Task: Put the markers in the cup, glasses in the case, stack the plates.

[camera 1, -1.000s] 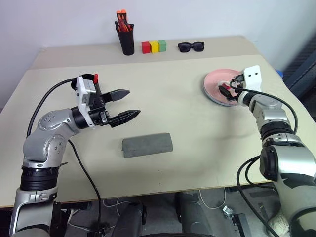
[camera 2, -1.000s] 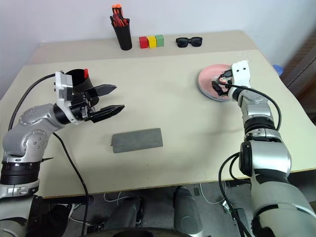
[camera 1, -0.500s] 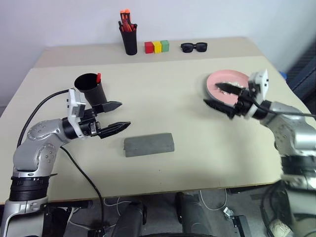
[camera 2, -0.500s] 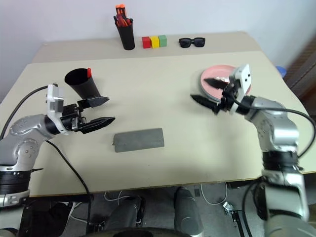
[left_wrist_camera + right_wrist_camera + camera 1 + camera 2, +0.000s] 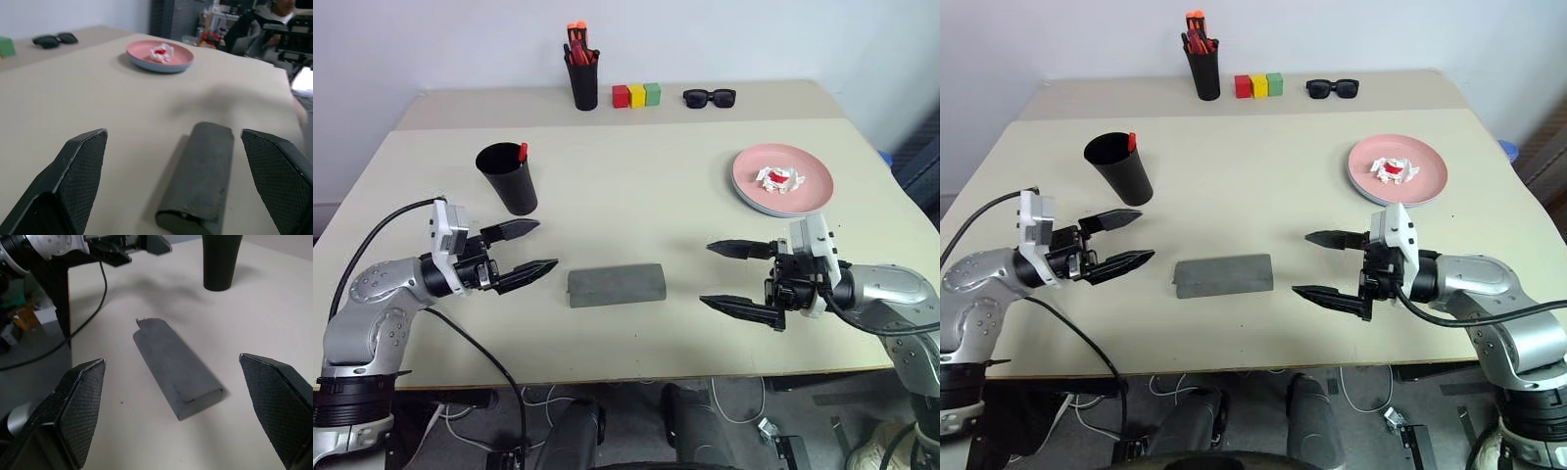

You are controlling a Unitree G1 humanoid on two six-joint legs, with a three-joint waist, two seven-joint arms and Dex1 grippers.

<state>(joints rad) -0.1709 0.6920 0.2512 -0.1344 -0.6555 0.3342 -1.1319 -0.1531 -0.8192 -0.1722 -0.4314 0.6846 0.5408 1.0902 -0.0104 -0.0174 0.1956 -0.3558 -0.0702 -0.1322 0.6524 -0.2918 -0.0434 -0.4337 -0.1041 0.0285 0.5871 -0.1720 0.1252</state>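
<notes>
The left gripper, 2 black fingers spread wide and holding nothing, hangs over the near left part of the beige table, pointing toward the grey felt-like oblong glasses case; the right gripper, also spread wide and empty, hangs over the near right part and points back at the same case from the other side. The case lies shut, flat on the table near the front edge, between the 2 grippers and touched by neither. Behind the left gripper, toward the left edge, stands the wide black tapered plastic cup with 1 slim red-capped marker showing above its rim, so I judge that step done. Toward the right edge sits 1 pink round shallow plate, and the left wrist view shows a light blue rim under it, so the 2 plates look stacked; a crumpled white wrapper with a red spot lies on top. No wire-rimmed glasses lie loose on the table; whether they are inside the shut case I cannot tell. By this reading all 3 steps may be finished. Along the far edge stand 1 narrow black pen holder with orange-topped markers, 3 small blocks, red, yellow and green, and 1 pair of thick black sunglasses.
</notes>
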